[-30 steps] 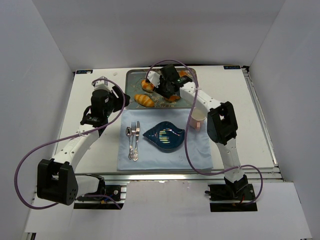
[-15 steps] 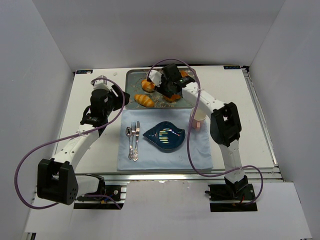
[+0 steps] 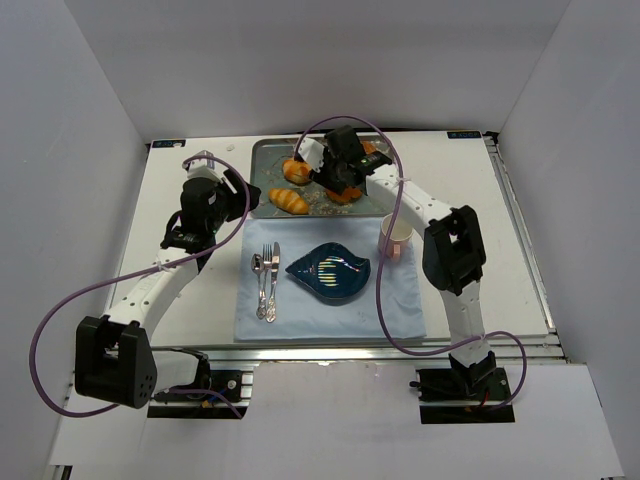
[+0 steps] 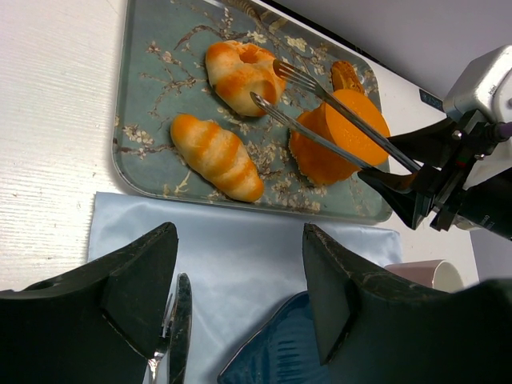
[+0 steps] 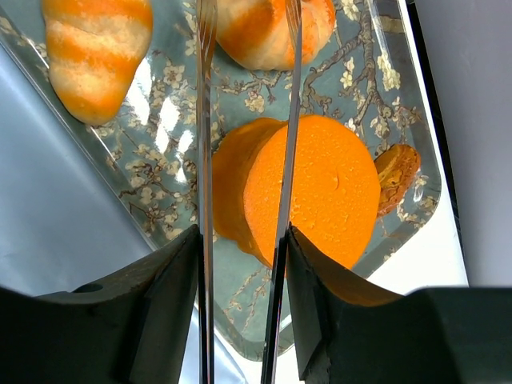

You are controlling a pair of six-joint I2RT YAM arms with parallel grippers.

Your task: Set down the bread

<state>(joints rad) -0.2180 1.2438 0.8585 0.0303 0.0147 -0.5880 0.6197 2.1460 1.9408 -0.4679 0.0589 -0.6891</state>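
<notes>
The bread [image 3: 296,170], a round golden bun with pale seams, lies at the back left of the patterned tray [image 3: 262,150]. It also shows in the left wrist view [image 4: 240,76] and the right wrist view [image 5: 264,32]. My right gripper [image 3: 337,172] holds metal tongs [image 4: 336,120]. The tongs' two arms [image 5: 206,160] stand apart, with their tips at the bun's right side, one over its top and one against its flank. My left gripper [image 4: 240,288] is open and empty above the white table, at the tray's left edge.
In the tray lie a ridged croissant-like roll [image 4: 216,156], a large orange cylinder cake [image 5: 312,192] and a small brown piece [image 5: 396,172]. On the napkin lie a blue leaf-shaped plate [image 3: 330,272] and cutlery [image 3: 266,280]. A pink cup [image 3: 396,236] stands at its right.
My right gripper has risen a little; the pink cup now shows fully. The left arm has not moved.
</notes>
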